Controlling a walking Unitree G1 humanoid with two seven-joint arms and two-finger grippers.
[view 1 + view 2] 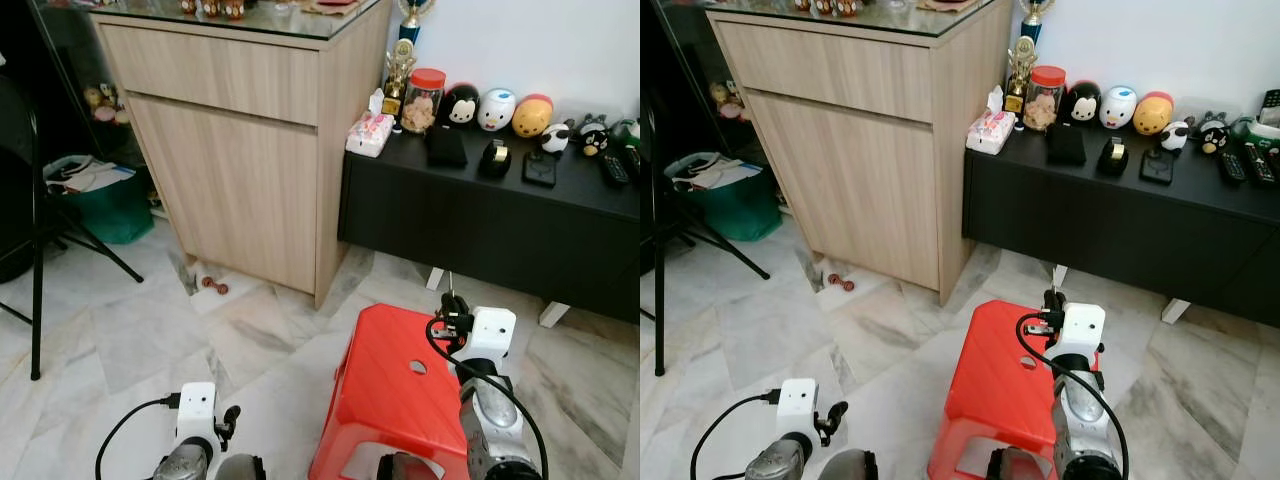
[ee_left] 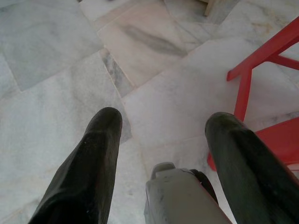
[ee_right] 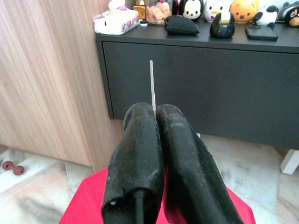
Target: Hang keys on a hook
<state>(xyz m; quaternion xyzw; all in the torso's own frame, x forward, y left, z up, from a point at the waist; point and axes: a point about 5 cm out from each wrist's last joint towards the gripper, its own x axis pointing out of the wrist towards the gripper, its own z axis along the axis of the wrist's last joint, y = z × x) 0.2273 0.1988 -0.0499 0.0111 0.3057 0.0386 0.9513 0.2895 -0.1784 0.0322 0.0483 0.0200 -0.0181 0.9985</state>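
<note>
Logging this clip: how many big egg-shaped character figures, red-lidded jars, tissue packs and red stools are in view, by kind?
Egg-shaped character figures: 3 (black, white, orange)
Red-lidded jar: 1
Tissue pack: 1
Red stool: 1
Total: 6

Thin pale metal sliver (image 3: 152,86), likely the key piece, pinched between closed fingers of right gripper (image 3: 154,114); stands upright past fingertips, above red stool (image 1: 395,400). Hook not identifiable.
</note>
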